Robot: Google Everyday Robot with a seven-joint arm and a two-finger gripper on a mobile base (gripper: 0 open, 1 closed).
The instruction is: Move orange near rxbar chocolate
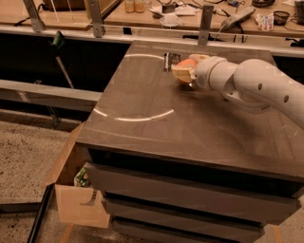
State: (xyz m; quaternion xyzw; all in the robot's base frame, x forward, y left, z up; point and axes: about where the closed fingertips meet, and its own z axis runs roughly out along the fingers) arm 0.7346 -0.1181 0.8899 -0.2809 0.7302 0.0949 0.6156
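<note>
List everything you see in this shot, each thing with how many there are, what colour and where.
table: one, dark grey-brown top, centre of view, drawers below
orange: one, bright orange, over the far part of the table top, between the jaws
rxbar chocolate: one, dark wrapper with pale markings, on the table close beside the orange, towards the image's left
cardboard box: one, tan, on the floor by the table's near left corner, something green inside
workbench: one, wooden, along the back, cluttered with small items
arm: one, white, reaching in from the image's right
gripper: one, pale, over the far table top, jaws opening around the orange
</note>
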